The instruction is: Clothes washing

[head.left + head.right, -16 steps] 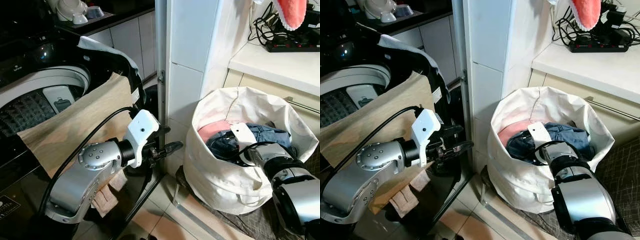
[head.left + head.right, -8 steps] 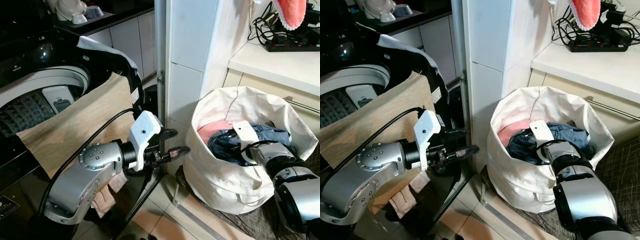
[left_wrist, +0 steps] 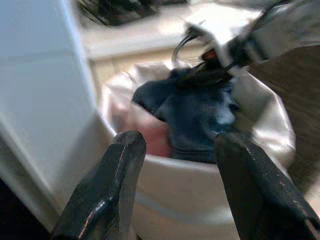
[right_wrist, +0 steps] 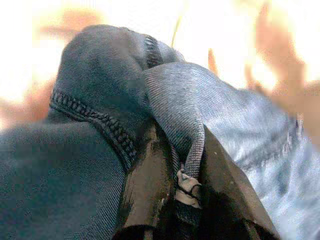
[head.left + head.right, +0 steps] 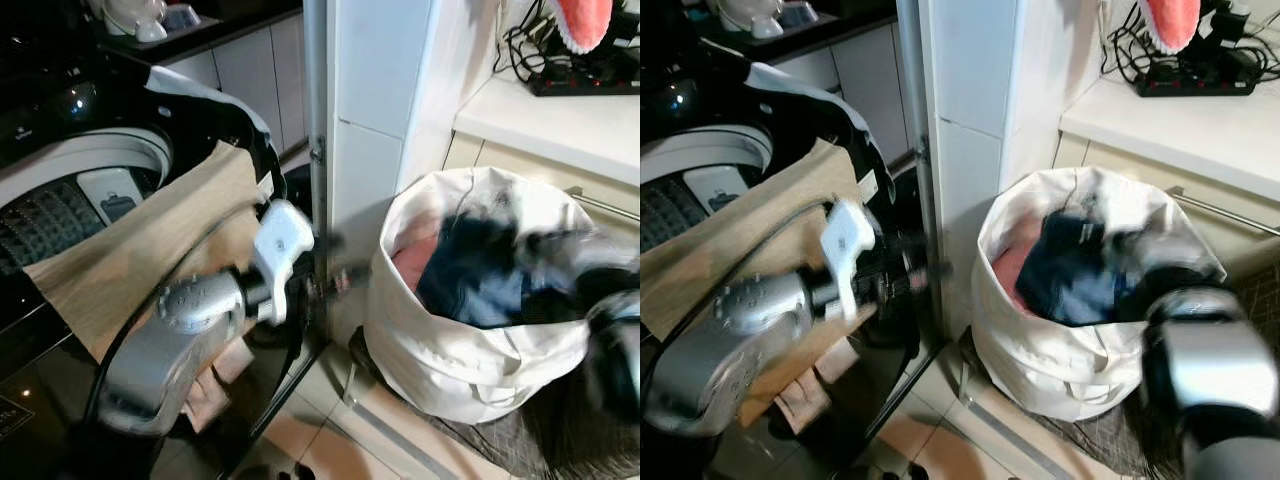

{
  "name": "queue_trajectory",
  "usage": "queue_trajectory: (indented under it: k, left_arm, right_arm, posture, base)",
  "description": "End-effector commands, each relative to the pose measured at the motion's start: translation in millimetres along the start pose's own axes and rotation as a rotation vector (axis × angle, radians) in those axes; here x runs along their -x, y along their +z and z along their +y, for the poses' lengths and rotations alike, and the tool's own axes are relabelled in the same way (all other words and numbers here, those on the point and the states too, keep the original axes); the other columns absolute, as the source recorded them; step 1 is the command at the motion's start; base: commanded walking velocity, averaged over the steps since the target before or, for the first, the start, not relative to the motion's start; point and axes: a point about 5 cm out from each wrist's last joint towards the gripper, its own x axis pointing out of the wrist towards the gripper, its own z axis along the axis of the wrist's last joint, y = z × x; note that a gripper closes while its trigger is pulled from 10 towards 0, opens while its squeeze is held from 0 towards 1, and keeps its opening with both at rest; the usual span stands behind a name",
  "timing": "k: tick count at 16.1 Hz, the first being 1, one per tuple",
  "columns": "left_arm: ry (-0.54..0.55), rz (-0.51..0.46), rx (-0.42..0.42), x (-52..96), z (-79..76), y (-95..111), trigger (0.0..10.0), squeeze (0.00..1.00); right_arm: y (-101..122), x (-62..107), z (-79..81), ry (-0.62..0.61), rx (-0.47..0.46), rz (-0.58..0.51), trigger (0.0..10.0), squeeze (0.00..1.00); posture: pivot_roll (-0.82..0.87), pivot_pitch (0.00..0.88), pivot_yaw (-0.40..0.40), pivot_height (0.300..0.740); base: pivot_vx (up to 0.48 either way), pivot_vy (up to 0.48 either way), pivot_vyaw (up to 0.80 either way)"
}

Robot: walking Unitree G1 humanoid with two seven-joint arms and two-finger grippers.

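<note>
washer [image 5: 90,190] open on the left | left gripper [image 3: 175,165] fingers wide apart, empty, aimed at bag [image 5: 450,350] | right gripper [image 4: 175,190] pinched on jeans [image 5: 480,270], now lifting them up from the bag, washer next

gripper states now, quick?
Left gripper: open, empty, aimed at the laundry bag.
Right gripper: shut on the jeans.
</note>
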Motion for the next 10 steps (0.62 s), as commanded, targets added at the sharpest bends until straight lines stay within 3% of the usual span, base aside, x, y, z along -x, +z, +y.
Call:
queue_trajectory:
  k: [1, 3, 5, 8, 10]
  left_arm:
    - [0.078, -0.046, -0.044, 0.3, 11.9, 10.4, 10.0, 0.00]
    - [0.158, -0.154, -0.023, -3.6, 27.8, 30.5, 10.0, 0.00]
    - [0.170, -0.224, -0.041, -5.6, 32.2, 44.1, 10.0, 0.00]
    - [0.122, -0.259, -0.047, -13.1, 27.7, 51.8, 10.0, 0.00]
    - [0.068, -0.314, -0.036, -23.7, 23.8, 62.8, 10.0, 0.00]
  right_arm:
    - [39.7, 13.3, -1.0, 0.049, -0.041, -0.134, 0.0, 0.00]
    - [104.2, 53.3, -4.6, 0.163, -0.089, -0.359, 0.0, 0.00]
    - [140.3, 89.0, -2.3, 0.259, -0.102, -0.483, 0.0, 0.00]
    - [154.5, 114.4, 9.6, 0.380, -0.087, -0.548, 0.0, 0.00]
    - [161.4, 132.8, 33.7, 0.525, -0.114, -0.589, 0.0, 0.00]
  posture:
    - [0.01, 0.000, 0.032, 0.740]
    - [-0.01, 0.000, 0.039, 0.740]
    - [-0.02, 0.000, 0.043, 0.740]
    - [-0.03, 0.000, 0.046, 0.740]
    - [-0.04, 0.000, 0.047, 0.740]
  base:
    - [0.000, 0.000, 0.00]
    - [0.000, 0.000, 0.00]
    - [0.000, 0.000, 0.00]
    - [0.000, 0.000, 0.00]
    - [0.000, 0.000, 0.00]
